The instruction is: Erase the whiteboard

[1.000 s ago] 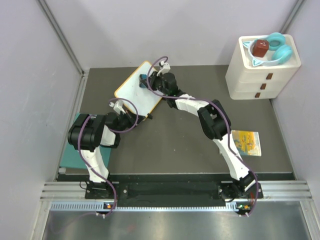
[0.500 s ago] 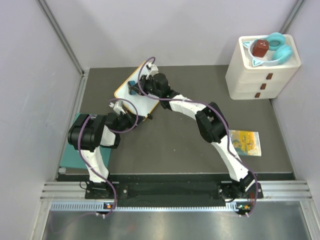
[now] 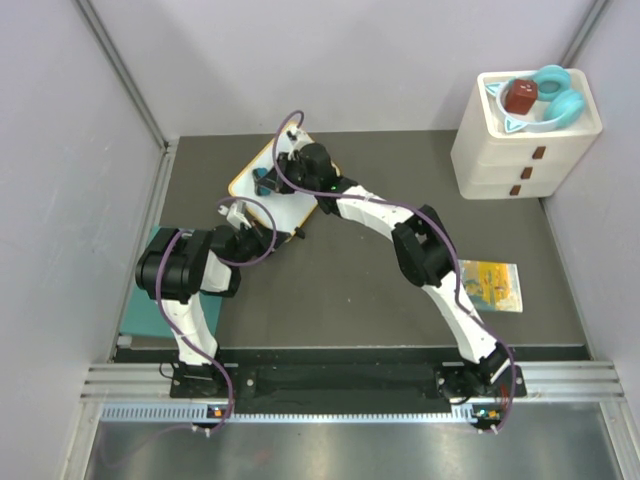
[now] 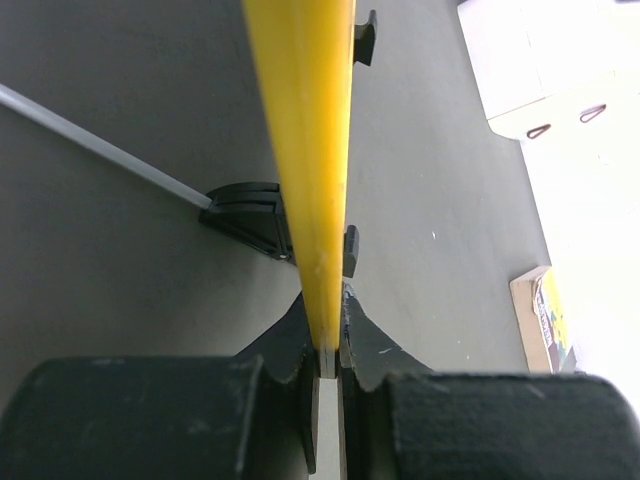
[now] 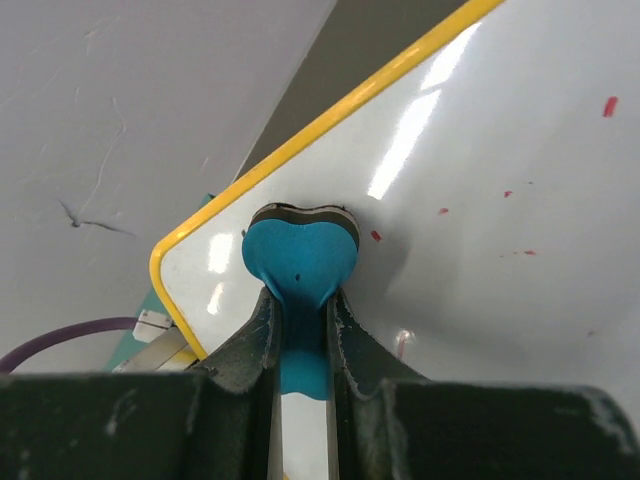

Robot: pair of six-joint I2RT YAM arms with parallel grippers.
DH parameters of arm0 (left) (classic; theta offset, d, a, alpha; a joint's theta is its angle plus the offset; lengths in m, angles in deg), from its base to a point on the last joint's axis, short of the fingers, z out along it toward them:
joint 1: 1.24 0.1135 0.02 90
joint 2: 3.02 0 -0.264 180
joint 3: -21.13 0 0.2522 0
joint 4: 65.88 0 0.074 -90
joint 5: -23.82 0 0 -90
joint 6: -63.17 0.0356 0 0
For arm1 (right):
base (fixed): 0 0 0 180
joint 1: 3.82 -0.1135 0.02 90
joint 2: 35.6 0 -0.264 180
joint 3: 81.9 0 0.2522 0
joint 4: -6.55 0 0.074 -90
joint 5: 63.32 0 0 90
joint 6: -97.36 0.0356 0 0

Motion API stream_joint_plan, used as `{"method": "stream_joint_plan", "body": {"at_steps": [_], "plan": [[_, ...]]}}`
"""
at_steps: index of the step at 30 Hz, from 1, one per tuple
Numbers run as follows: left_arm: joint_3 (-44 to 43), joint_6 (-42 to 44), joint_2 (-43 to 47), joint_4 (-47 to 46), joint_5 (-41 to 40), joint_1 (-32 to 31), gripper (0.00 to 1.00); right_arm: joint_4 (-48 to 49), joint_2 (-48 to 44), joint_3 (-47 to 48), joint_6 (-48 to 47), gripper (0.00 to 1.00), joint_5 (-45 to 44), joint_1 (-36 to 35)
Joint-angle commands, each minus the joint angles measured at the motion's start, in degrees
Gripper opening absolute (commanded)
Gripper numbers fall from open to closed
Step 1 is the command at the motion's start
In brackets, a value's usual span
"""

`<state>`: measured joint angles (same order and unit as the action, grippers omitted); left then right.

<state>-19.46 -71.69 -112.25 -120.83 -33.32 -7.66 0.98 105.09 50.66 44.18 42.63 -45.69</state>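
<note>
A white drawer unit (image 3: 500,165) stands well beyond a colourful booklet (image 3: 491,285)

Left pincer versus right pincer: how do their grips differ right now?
The left pincer clamps the whiteboard itself, by its yellow rim; the right pincer clamps a teal eraser. The left pincer meets the board edge-on; the right pincer holds its eraser against the board's white face near a corner, with red specks further along. Both are shut on something.

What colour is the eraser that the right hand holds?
Bright teal-blue. The eraser shows best in the right wrist view.
</note>
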Motion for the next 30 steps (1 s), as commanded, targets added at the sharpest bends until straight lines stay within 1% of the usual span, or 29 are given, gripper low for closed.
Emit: {"method": "stream_joint_plan", "body": {"at_steps": [1,5,10,16,21,24,29,30], "plan": [[1.17,3.64,-0.46,7.36,9.24,-2.9,0.0,-6.95,1.79,-5.68,2.54,0.0,-1.97,2.57],[1.17,3.64,-0.46,7.27,9.32,-2.9,0.0,-7.57,2.23,-7.01,4.84,0.0,-1.18,5.47],[1.25,3.55,-0.37,7.36,9.24,-2.9,0.0,-10.03,2.93,-5.78,5.63,0.0,-3.02,9.16],[1.08,3.64,-0.54,7.27,9.33,-3.08,0.0,-8.54,4.95,-0.51,5.9,0.0,-3.12,11.02],[1.17,3.73,-0.37,7.45,9.24,-2.99,0.0,-4.33,9.16,7.74,7.56,0.0,-1.18,10.75],[1.17,3.73,-0.46,7.45,9.32,-3.08,0.0,-1.6,10.05,10.12,8.09,0.0,-0.48,10.58],[1.08,3.73,-0.46,7.36,9.24,-3.16,0.0,4.2,7.95,7.68,7.83,0.0,0.32,9.88],[1.08,3.82,-0.54,7.45,9.24,-3.17,0.0,6.9,7.51,7.15,7.48,0.0,0.32,9.35]]}}
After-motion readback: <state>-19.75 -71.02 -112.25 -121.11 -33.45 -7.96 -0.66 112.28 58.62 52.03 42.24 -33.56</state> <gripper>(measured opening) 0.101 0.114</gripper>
